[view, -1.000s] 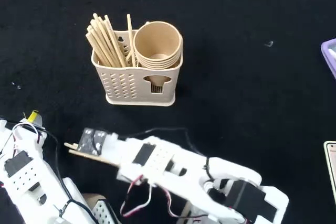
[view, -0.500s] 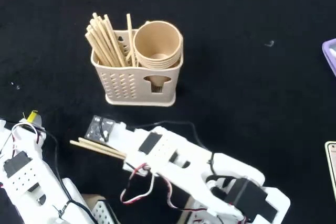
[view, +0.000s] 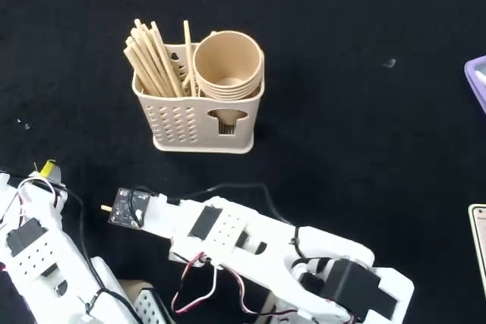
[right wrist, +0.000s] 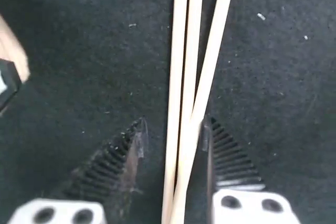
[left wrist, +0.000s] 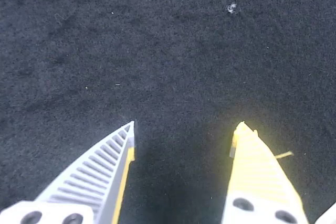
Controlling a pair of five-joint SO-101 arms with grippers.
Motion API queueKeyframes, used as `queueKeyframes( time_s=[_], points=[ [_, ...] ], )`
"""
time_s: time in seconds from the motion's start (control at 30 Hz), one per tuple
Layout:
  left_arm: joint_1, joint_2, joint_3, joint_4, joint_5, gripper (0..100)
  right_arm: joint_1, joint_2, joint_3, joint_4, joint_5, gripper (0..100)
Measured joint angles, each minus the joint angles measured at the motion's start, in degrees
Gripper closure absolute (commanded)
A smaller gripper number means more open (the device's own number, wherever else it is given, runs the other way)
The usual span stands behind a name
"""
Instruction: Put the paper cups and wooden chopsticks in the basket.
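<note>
From above, the basket (view: pixel 199 123) stands upright toward the far side of the black surface (view: pixel 364 127). A stack of paper cups (view: pixel 228 62) fills one compartment and a bundle of stored chopsticks (view: pixel 152 55) leans in the other. Nearer the arms, the right hand (view: pixel 125 206) sits low over the surface, pointing sideways across the table. The tip of the loose chopsticks (view: pixel 105 207) pokes out just past it. The basket lies well apart from that hand, farther up the surface. The left arm (view: pixel 30 248) waits at the near corner.

In the left wrist view, the left hand (left wrist: pixel 184 129) is spread wide over bare black surface, with nothing between its two fingers.

In the right wrist view, three loose chopsticks (right wrist: pixel 191 51) lie flat on the surface, running straight out along the right hand (right wrist: pixel 173 123)'s own pointing direction. They pass between the fingers (right wrist: pixel 223 150), close against one and with a clear gap to the other. The hand is parted around them, not yet pinching. The right arm is plainly the nearer one. I judge a pinch would clamp across the sticks' thin width.
</note>
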Motion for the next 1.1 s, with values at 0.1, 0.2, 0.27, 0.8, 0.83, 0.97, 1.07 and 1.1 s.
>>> queueKeyframes(
  time_s=[0.1, 0.2, 0.27, 0.8, 0.83, 0.97, 1.07, 1.1],
  points=[
    [0.00, 0.00, 0.00, 0.00, 0.00, 71, 0.00, 0.00, 0.00, -0.09, 0.79, 83.6],
    [0.00, 0.00, 0.00, 0.00, 0.00, 71, 0.00, 0.18, 0.00, -0.09, 3.96, 83.5],
    [0.00, 0.00, 0.00, 0.00, 0.00, 71, 0.00, 1.41, 0.00, -0.09, 5.10, 83.5],
    [0.00, 0.00, 0.00, 0.00, 0.00, 71, 5.36, 11.52, -15.30, 13.63, 5.89, 98.8],
    [0.00, 0.00, 0.00, 0.00, 0.00, 71, 5.36, 9.76, -15.30, 15.21, 5.98, 98.8],
    [0.00, 0.00, 0.00, 0.00, 0.00, 71, 5.27, 2.20, -15.30, 19.96, 5.98, 98.8],
    [0.00, 0.00, 0.00, 0.00, 0.00, 71, 5.27, -4.66, -13.71, 22.51, 5.98, 98.8],
    [0.00, 0.00, 0.00, 0.00, 0.00, 71, 5.27, -6.86, -12.84, 22.68, 5.98, 98.8]
  ],
)
